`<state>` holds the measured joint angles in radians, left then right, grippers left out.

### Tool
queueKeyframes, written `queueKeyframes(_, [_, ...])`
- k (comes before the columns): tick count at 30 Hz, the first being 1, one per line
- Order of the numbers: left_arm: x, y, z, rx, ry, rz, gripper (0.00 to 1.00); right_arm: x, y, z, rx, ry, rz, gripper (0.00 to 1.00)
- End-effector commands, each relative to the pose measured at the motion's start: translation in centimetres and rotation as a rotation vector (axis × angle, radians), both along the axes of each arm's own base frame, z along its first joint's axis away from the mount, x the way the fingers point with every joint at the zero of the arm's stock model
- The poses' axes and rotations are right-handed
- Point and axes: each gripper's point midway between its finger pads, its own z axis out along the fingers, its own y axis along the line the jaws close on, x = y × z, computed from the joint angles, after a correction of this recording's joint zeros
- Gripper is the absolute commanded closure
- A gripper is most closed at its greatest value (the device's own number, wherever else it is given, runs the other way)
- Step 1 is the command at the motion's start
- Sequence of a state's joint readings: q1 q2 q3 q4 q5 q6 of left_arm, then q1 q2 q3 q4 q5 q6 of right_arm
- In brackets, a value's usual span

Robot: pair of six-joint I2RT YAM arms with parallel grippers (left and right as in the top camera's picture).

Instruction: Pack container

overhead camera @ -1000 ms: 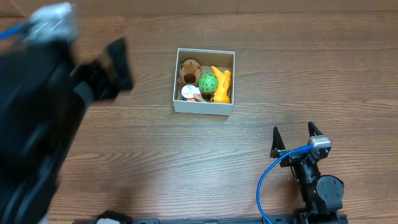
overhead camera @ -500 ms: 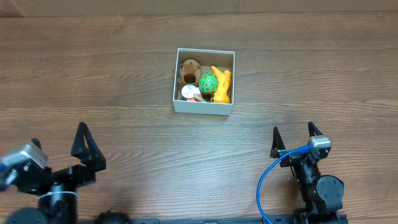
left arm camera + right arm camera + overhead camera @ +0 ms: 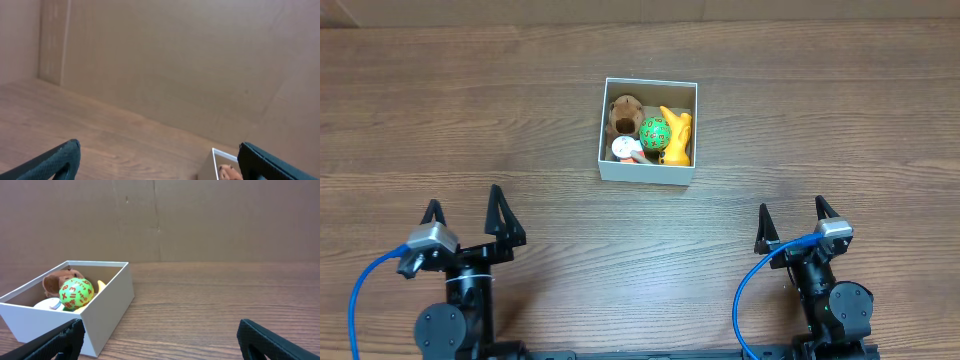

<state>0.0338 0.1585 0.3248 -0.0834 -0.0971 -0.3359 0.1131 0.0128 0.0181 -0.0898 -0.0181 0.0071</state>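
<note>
The container (image 3: 605, 130) is a white-walled square box at the table's middle back. It holds a brown plush toy (image 3: 624, 113), a green ball with red marks (image 3: 654, 133), a yellow toy (image 3: 677, 137) and a white and red piece (image 3: 625, 149). My left gripper (image 3: 468, 218) is open and empty at the front left, far from the box. My right gripper (image 3: 794, 215) is open and empty at the front right. The right wrist view shows the container (image 3: 107, 305) with the green ball (image 3: 76, 293) ahead on the left. The left wrist view shows the container's corner (image 3: 216, 159) at the lower right.
A brown cardboard wall (image 3: 200, 220) stands behind the wooden table (image 3: 820, 120). Blue cables run from both arms at the front edge.
The left arm has swung down from high near the camera and is still moving above the table's front left with its jaws open. The right arm and the container have not moved.
</note>
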Motion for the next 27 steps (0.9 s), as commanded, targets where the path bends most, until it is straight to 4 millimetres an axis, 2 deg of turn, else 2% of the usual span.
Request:
queueKeyframes(1, [0.3, -0.8, -1.9, 0.047, -0.013, -0.048, 0.0, 0.0, -0.1, -0.1, 0.005, -0.005, -0.007, 0.0])
queueKeyframes(5, [0.3, -1.4, -3.2, 0.107, -0.009, -0.075, 0.0, 0.0, -0.1, -0.1, 0.005, -0.005, -0.007, 0.0])
queueKeyframes(13, [0.7, -1.5, -6.9, 0.117, 0.036, -0.082, 0.0, 0.0, -0.1, -0.1, 0.005, -0.005, -0.007, 0.0])
queueKeyframes(18, [0.9, -1.5, -8.5, 0.136, 0.071, -0.083, 0.0, 0.0, -0.1, -0.1, 0.005, -0.005, -0.007, 0.0])
queueKeyframes(23, [1.2, -1.3, -10.6, 0.215, 0.125, -0.073, 0.0, 0.0, -0.1, -0.1, 0.005, -0.005, -0.007, 0.0])
queueKeyframes(27, [1.2, -1.3, -11.2, 0.386, 0.164, -0.073, 0.0, 0.0, -0.1, -0.1, 0.005, -0.005, -0.007, 0.0])
